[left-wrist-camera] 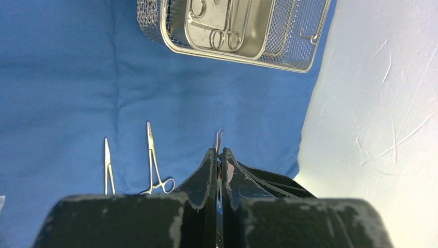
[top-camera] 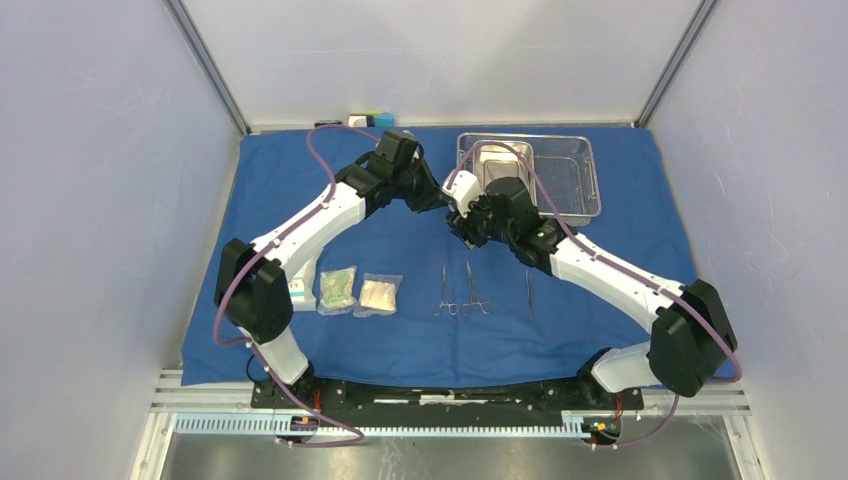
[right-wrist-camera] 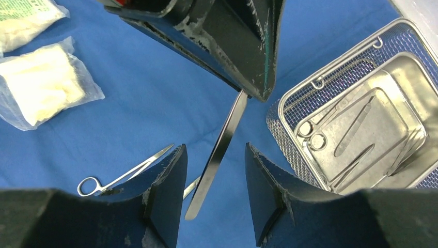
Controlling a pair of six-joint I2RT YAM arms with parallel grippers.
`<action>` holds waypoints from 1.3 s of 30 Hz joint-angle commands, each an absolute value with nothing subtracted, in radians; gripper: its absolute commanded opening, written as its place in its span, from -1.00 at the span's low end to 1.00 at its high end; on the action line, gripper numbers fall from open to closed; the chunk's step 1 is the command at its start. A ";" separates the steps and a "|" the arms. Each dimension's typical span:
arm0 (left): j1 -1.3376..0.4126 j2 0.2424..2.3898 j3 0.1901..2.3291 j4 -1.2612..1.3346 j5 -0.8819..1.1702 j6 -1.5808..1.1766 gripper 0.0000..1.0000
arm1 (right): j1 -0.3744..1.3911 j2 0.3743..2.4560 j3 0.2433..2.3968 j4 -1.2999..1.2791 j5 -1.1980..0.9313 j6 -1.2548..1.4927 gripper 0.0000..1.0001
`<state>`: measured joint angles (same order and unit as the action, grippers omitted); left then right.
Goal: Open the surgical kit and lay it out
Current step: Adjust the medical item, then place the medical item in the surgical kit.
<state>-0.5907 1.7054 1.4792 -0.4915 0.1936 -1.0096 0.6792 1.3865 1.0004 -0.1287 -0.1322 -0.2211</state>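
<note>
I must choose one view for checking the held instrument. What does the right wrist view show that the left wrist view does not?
Right wrist only: the left gripper shut on a flat instrument hanging inside the open right gripper; two packets. Both: two clamps side by side, blue cloth, mesh tray.

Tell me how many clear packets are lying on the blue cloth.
3 packets in a row on the blue cloth, near left: a half-hidden packet by the left arm, a greenish packet beside it, a pale packet rightmost.
</note>
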 commanded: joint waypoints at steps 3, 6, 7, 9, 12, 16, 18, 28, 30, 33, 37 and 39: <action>-0.597 1.697 1.458 -0.446 0.221 -1.048 -0.95 | 0.692 1.395 1.046 -0.097 -0.020 -0.221 -0.08; -0.597 1.699 1.459 -0.446 0.220 -1.047 -0.95 | 0.693 1.393 1.048 -0.100 -0.006 -0.229 -0.18; -0.598 1.700 1.461 -0.446 0.218 -1.044 -0.95 | 0.695 1.394 1.049 -0.101 -0.006 -0.231 -0.21; -0.598 1.703 1.462 -0.445 0.218 -1.042 -0.95 | 0.701 1.400 1.054 -0.107 0.013 -0.237 -0.32; -0.600 1.704 1.461 -0.437 0.221 -1.039 -0.95 | 0.706 1.409 1.064 -0.116 0.037 -0.241 -0.49; -0.601 1.703 1.457 -0.430 0.222 -1.038 -0.95 | 0.717 1.418 1.073 -0.126 0.077 -0.253 -0.67; -0.600 1.706 1.455 -0.425 0.224 -1.037 -0.93 | 0.723 1.425 1.078 -0.133 0.104 -0.260 -0.74; -0.600 1.712 1.451 -0.376 0.257 -1.020 -0.63 | 0.738 1.438 1.078 -0.141 0.147 -0.279 -0.99; -0.600 1.705 1.448 -0.362 0.263 -0.994 -0.43 | 0.738 1.434 1.073 -0.140 0.155 -0.284 -0.99; -0.598 1.678 1.440 -0.348 0.252 -0.936 -0.05 | 0.733 1.406 1.041 -0.129 0.170 -0.295 -0.99; -0.593 1.632 1.413 -0.322 0.238 -0.848 0.25 | 0.699 1.353 0.978 -0.135 0.156 -0.294 -1.00; -0.589 1.609 1.399 -0.304 0.237 -0.803 0.32 | 0.656 1.315 0.929 -0.136 0.109 -0.283 -0.99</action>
<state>-0.5922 1.6917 1.4185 -0.3756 0.2298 -0.9375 0.7147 1.3987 0.9936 -0.1570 0.1402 -0.2832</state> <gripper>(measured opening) 0.628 0.093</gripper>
